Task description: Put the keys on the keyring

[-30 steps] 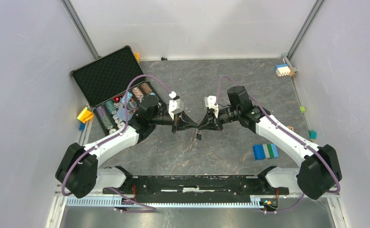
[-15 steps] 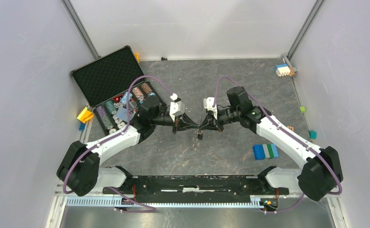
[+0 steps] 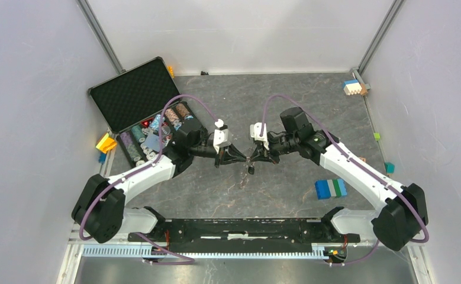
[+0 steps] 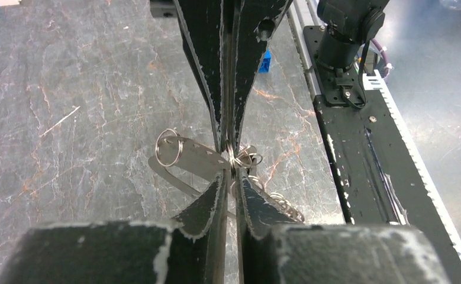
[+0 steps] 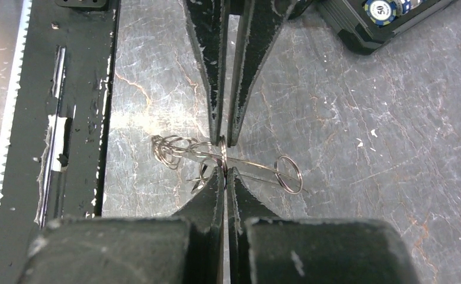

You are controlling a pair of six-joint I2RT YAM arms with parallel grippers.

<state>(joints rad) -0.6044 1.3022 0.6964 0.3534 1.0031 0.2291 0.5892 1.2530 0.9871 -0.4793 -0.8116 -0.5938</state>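
Note:
My left gripper (image 3: 243, 158) and right gripper (image 3: 255, 158) meet tip to tip above the middle of the table. Both are shut on the keyring (image 4: 193, 156), a flat grey metal loop hanging between them. It carries a small split ring (image 4: 168, 148) at one end and several more rings (image 4: 280, 203) at the other. In the right wrist view the keyring (image 5: 257, 168) shows edge-on, pinched by my right gripper (image 5: 223, 171). A small dark piece, probably the key (image 3: 250, 170), hangs just below the tips. Its black head does not show in the wrist views.
An open black case (image 3: 127, 94) with poker chips (image 3: 151, 133) lies at the left, close behind my left arm. A blue, green and white block (image 3: 331, 188) lies at the right. Small blocks (image 3: 353, 87) sit at the back right corner. A black rail (image 3: 239, 228) runs along the near edge.
Both grippers, still pinched together, have barely moved, and the hanging piece is in nearly the same place.

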